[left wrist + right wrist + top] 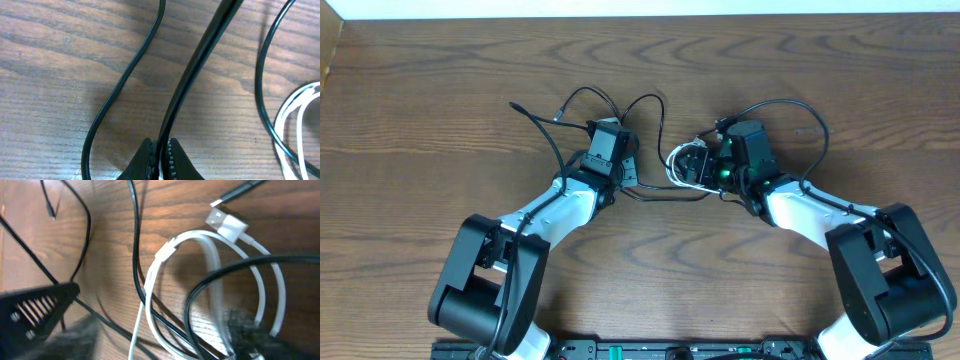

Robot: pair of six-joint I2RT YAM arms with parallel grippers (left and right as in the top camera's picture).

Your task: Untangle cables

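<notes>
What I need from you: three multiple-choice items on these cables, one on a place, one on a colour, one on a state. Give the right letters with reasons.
1. Where does the white cable lie?
A. By the left arm's base.
B. Hanging off the table's edge.
C. Right by the right gripper.

2. What colour is the cable between the fingers of the left gripper?
A. White.
B. Black.
C. Red.

3. How does the white cable lie?
A. Coiled in loops.
B. Stretched out straight.
C. Wound around an arm.

Right letters:
1. C: the overhead view shows its coil at the right gripper's fingers.
2. B: the left wrist view shows a black cable pinched in the shut fingers.
3. A: the right wrist view shows its loops, with black cable crossing them.
</notes>
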